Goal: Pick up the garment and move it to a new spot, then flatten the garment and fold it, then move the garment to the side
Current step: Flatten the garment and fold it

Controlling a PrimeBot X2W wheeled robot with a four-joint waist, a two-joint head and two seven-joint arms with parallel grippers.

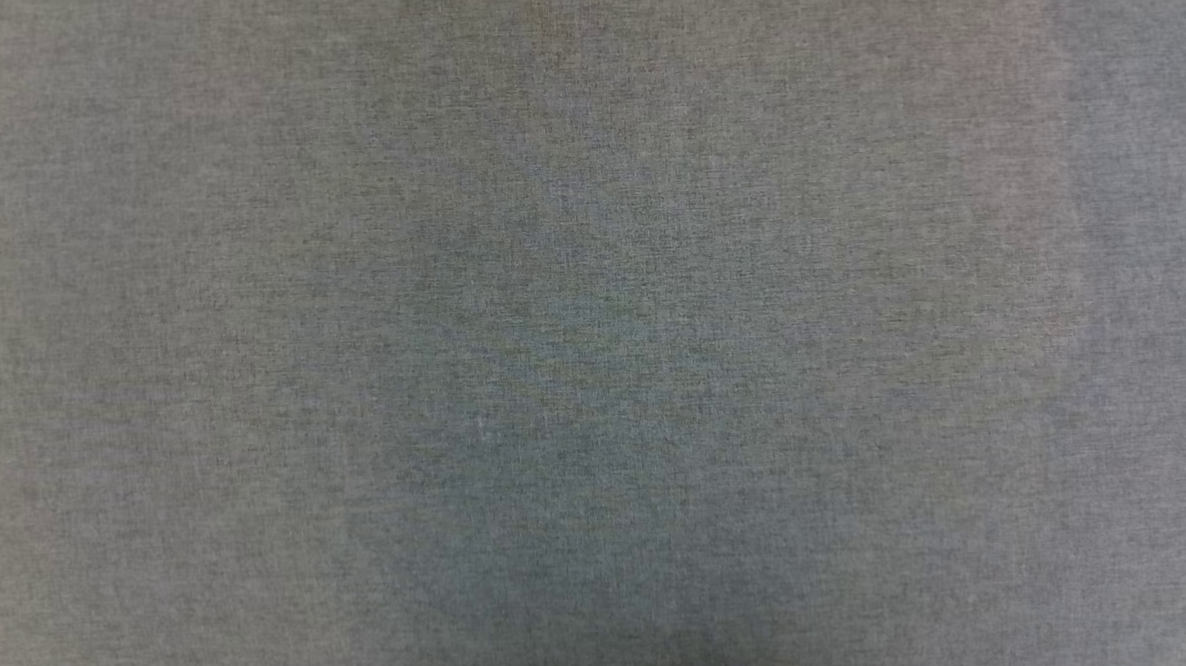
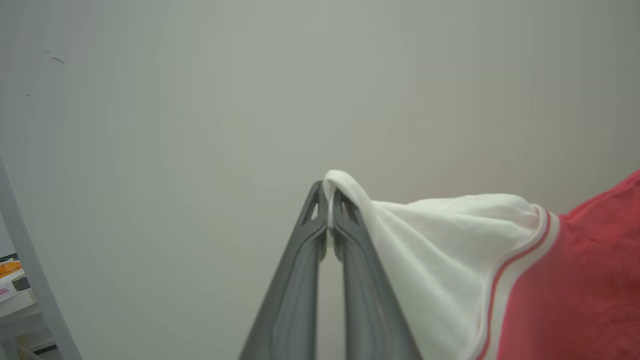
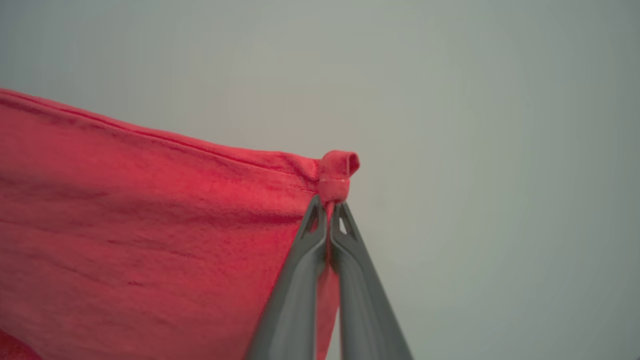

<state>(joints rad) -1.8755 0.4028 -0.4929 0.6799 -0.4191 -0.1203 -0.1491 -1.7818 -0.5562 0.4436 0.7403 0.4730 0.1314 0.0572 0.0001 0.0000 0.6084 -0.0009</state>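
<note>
**A:** What sits closest in the left wrist view?

**B:** The left gripper (image 2: 328, 205). Its jaws are pressed together on a fold of white sleeve belonging to the garment (image 2: 450, 260). The sleeve drapes off to the right in that view. Past its red-and-white striped trim, the red body begins.

**A:** And the other arm?

**B:** The right gripper (image 3: 328, 210) has its jaws pinching a red hemmed corner of the garment. A small curl of hem pokes out beyond the tips, and the red cloth runs away to the left in that view, its top edge pulled straight.

**A:** What lies behind the garment?

**B:** A plain pale grey backdrop (image 3: 500, 150). I cannot tell whether it is a wall or a surface. Well apart from the garment, at the left wrist view's lower left, stands a slanted pale bar (image 2: 30, 280).

**A:** And the head view?

**B:** A blurred grey, fine-grained field (image 1: 593, 333). I cannot tell what it is.
</note>
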